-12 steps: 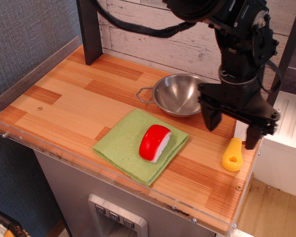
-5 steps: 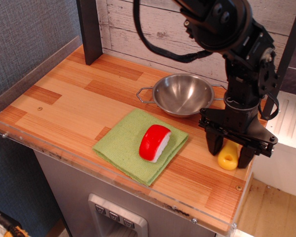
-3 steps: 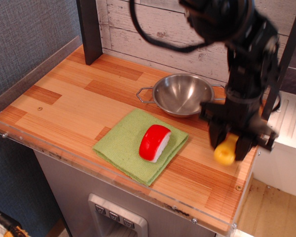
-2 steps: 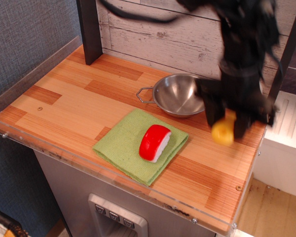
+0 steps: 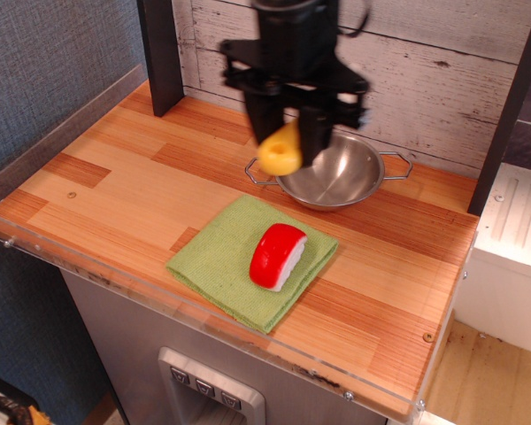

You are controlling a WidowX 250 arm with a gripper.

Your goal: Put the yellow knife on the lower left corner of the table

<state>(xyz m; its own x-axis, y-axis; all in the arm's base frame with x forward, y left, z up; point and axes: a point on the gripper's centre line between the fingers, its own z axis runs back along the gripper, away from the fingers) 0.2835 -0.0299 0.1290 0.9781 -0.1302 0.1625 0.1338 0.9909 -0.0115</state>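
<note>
My gripper (image 5: pixel 288 133) is shut on the yellow knife (image 5: pixel 280 152) and holds it in the air above the table (image 5: pixel 115 195), over the left rim of the steel bowl. Only the chunky yellow handle shows, hanging below the black fingers (image 5: pixel 311 133); the white blade is hidden between them. The image is blurred by motion. The table's near left corner (image 5: pixel 18 217) lies far to the left of and below the gripper.
A steel bowl (image 5: pixel 332 170) with two handles stands at the back middle. A green cloth (image 5: pixel 243 257) lies near the front edge with a red and white sushi piece (image 5: pixel 277 255) on it. A dark post (image 5: pixel 159 53) stands at the back left. A clear rim edges the table.
The gripper closed on the yellow knife at the right edge of the table, lifted it, and has carried it left to above the bowl's left rim.
</note>
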